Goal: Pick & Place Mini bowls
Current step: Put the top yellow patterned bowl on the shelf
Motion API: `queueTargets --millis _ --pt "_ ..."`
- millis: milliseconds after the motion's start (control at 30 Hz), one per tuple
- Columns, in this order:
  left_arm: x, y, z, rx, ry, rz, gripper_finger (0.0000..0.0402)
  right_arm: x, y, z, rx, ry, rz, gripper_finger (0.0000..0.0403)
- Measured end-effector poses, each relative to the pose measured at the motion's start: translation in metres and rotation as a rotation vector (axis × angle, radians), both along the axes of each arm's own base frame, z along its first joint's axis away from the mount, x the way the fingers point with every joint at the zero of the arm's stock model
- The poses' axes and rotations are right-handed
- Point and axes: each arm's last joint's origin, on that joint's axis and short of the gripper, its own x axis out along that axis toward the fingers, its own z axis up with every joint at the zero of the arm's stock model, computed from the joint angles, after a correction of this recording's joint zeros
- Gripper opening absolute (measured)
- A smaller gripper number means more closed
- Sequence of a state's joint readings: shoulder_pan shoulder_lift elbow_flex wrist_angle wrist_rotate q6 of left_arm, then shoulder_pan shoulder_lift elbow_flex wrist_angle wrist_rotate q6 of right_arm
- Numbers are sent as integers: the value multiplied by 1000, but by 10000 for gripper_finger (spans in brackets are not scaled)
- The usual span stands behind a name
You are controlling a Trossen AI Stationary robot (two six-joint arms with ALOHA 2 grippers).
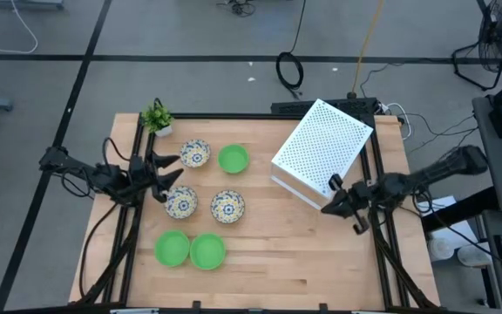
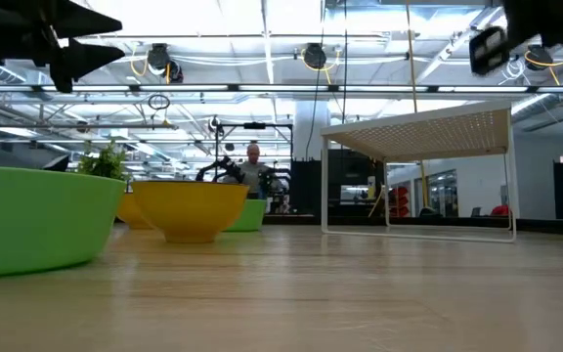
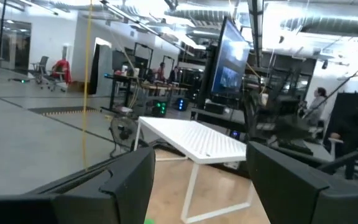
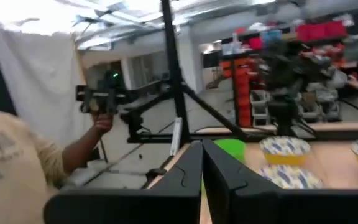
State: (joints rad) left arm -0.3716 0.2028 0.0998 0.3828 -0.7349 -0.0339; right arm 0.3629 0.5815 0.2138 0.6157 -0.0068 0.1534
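Note:
Six mini bowls stand on their bases on the wooden table (image 1: pixel 303 279), at its left half. Three are floral: (image 1: pixel 195 153), (image 1: pixel 180 202), (image 1: pixel 227 206). Three are plain green: (image 1: pixel 233 159), (image 1: pixel 172 248), (image 1: pixel 207 251). My left gripper (image 1: pixel 174 169) hovers open above the table's left edge, between the two leftmost floral bowls, with nothing between its fingers (image 3: pixel 129 180). My right gripper (image 1: pixel 326 208) is shut and empty, raised near the right edge beside the white rack. In the low view both grippers hang high: the left (image 2: pixel 86 51), the right (image 2: pixel 492 47).
A white perforated rack (image 1: pixel 321 150) stands on thin legs at the table's far right. A small potted plant (image 1: pixel 157 118) sits at the far left corner. Black frame rails run along the table's edges. A person's arm (image 4: pixel 17 162) shows beyond the table in the right wrist view.

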Motion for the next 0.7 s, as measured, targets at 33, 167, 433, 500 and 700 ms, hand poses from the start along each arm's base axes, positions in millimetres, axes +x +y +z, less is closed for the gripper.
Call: queueTargets --millis 33,167,433,500,700 --pt "0 0 -1 3 12 -1 255 5 6 7 -34 10 9 0" --pt "1 0 -6 12 62 14 255 24 29 33 -251 97 -9 0" --pt "0 3 -11 -74 81 131 255 43 50 57 -598 126 -232 0" --pt "-1 5 -12 -108 80 222 255 44 50 57 -602 125 -251 0" --pt "-3 8 -13 -185 58 321 255 44 50 57 -561 136 -249 0"
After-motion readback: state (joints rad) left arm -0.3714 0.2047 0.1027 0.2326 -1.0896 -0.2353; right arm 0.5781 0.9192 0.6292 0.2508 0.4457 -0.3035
